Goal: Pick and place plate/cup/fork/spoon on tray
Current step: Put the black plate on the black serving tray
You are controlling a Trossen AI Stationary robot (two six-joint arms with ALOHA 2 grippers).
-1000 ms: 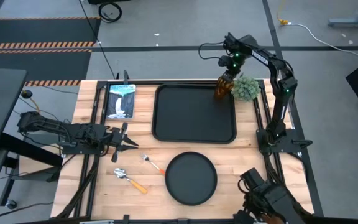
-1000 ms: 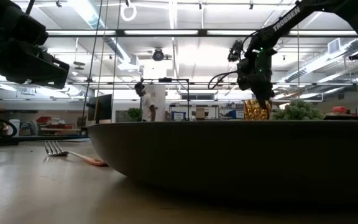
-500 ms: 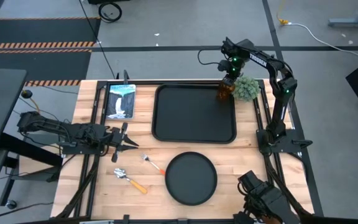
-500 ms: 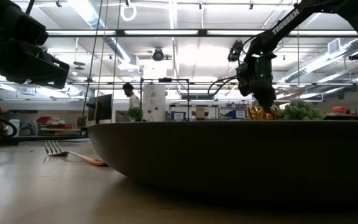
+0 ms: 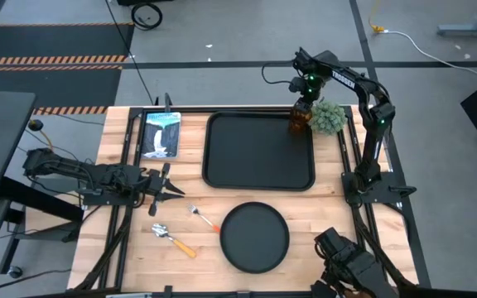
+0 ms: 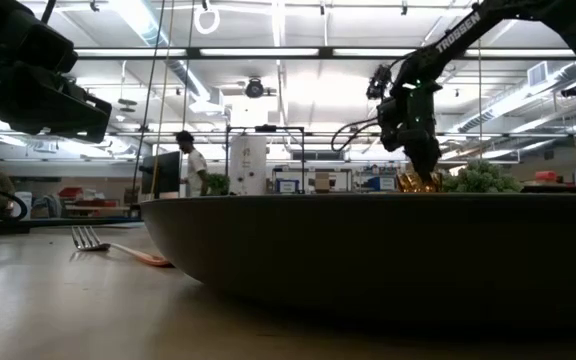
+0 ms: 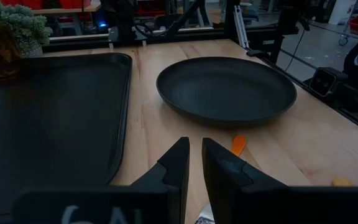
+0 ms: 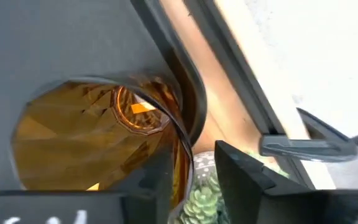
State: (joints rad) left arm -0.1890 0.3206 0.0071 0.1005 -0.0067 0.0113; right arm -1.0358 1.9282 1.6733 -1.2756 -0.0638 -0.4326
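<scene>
Tabletop [image 5: 305,211] items lay spread out in the high view: the cup [image 5: 297,121] stood in the tray [image 5: 258,151] at its upper right corner, just beside the plant [image 5: 327,117], with the right gripper [image 5: 304,106] releasing the cup's rim, one finger inside. Lower centre sat the plate [image 5: 254,237]; left of it lay the fork [image 5: 204,218] and spoon [image 5: 172,238]. At left, the left gripper [image 5: 175,191] waited, fingers nearly pressed together.

Grey concrete floor [image 5: 222,37], striped black mat [image 5: 48,45], bright ceiling lights [image 6: 288,80]
</scene>
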